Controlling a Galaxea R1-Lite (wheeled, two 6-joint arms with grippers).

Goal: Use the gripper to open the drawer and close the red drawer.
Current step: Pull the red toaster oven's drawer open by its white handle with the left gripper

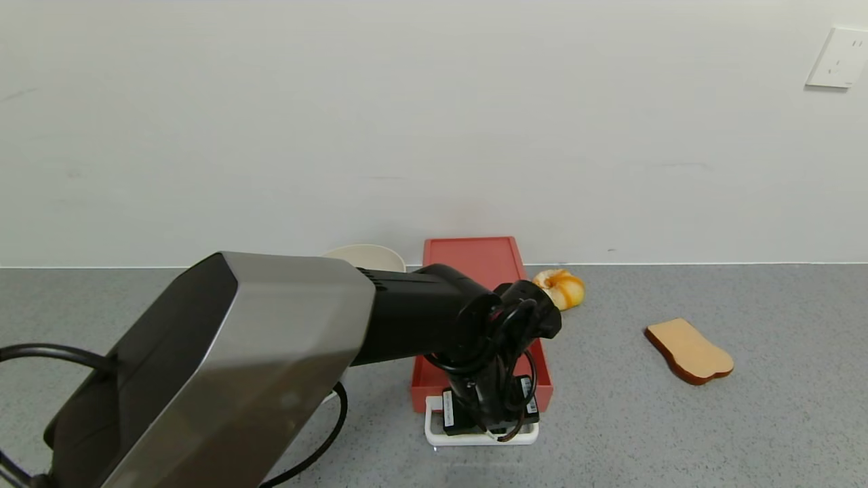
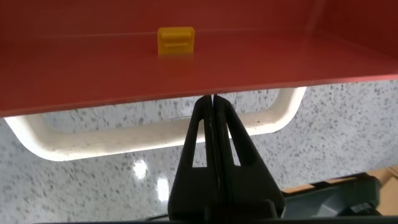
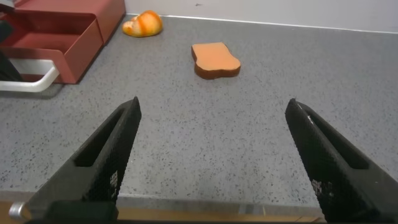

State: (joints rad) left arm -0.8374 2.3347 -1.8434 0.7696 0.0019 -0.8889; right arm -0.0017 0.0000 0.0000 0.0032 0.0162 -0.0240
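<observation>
Drawer (image 1: 483, 271): one, coral-red; yellow clip (image 2: 176, 40) inside seen only by left wrist cam.
Left pincer (image 2: 214, 115): pressed together, inside white handle (image 2: 149, 139).
Right pincer (image 3: 211, 162): spread.

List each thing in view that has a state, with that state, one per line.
drawer: pulled open, tray empty apart from a small yellow clip inside.
white loop handle: flat over the counter, left gripper's tips inside the loop.
left gripper: fingers shut, at the drawer's front edge.
right gripper: open, holding nothing, over bare counter.
bread slice: lying flat.
orange pastry: resting beside the drawer.
</observation>
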